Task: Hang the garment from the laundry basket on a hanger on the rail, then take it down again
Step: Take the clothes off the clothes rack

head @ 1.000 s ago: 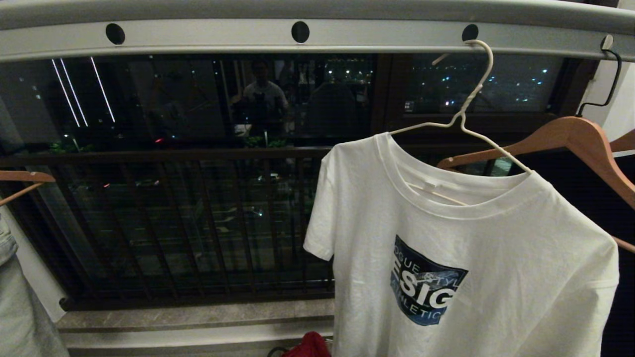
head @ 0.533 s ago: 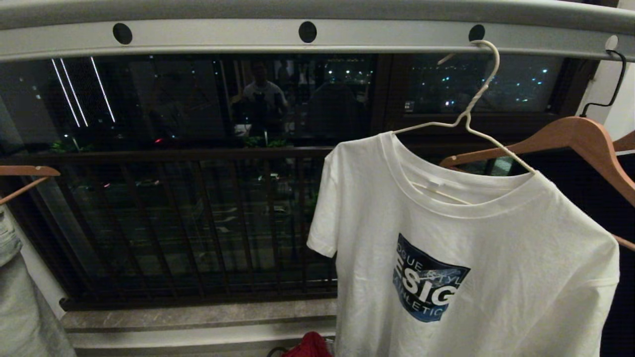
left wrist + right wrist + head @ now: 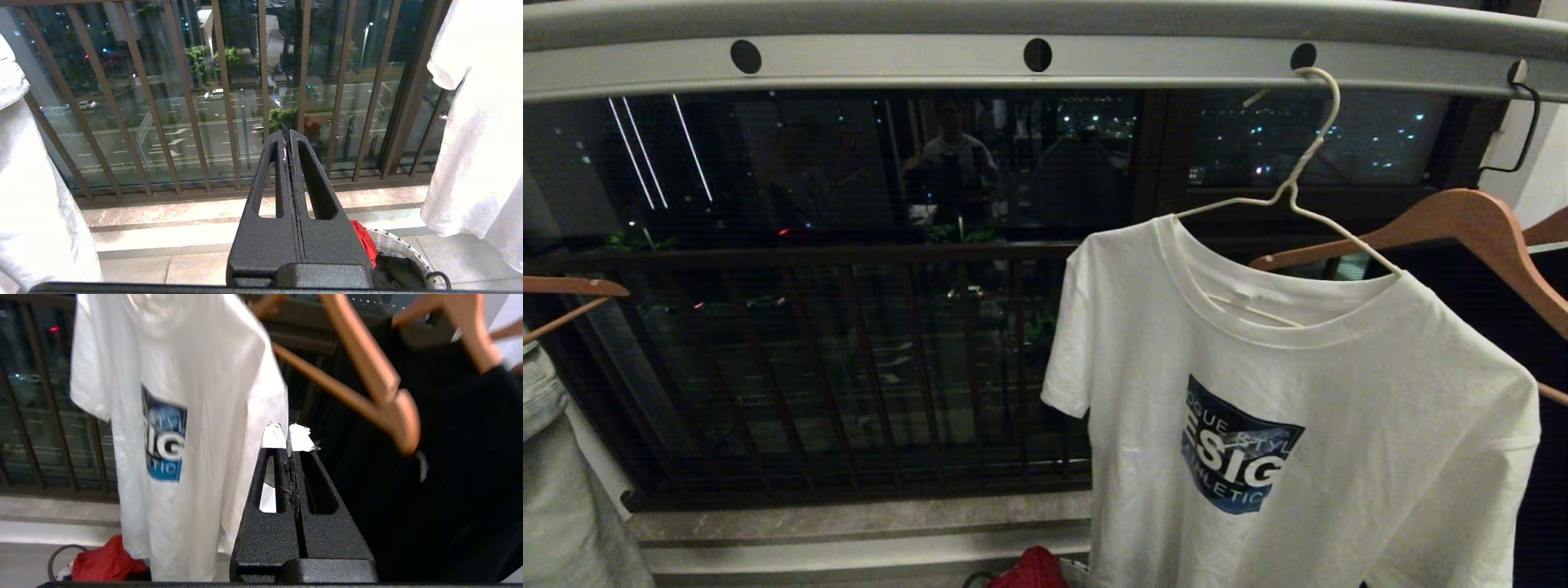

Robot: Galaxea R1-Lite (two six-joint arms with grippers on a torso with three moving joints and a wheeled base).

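The garment (image 3: pixel 1298 408), a white T-shirt with a blue-and-black shield print, hangs on the thin white wire hanger (image 3: pixel 1308 151). The hanger's hook sits in a hole of the pale grey rail (image 3: pixel 890 61), towards its right end. Neither arm shows in the head view. My right gripper (image 3: pixel 288 437) is shut and empty, with white tape on its tips, level with the garment's (image 3: pixel 171 416) sleeve edge and short of it. My left gripper (image 3: pixel 288 132) is shut on nothing and points at the balcony bars. The laundry basket (image 3: pixel 402 247) stands on the floor below it, to the right.
Brown wooden hangers (image 3: pixel 1462 224) hang right of the wire hanger, one carrying a black garment (image 3: pixel 449 477). A pale garment (image 3: pixel 556 490) hangs at far left. Dark balcony bars (image 3: pixel 849 367) and a stone ledge (image 3: pixel 849 523) lie ahead. A red cloth (image 3: pixel 1031 570) lies in the basket.
The rail and what hangs on it have shifted slightly in the head view, but the camera has not moved. The garment still hangs on the wire hanger in the same hole of the rail.
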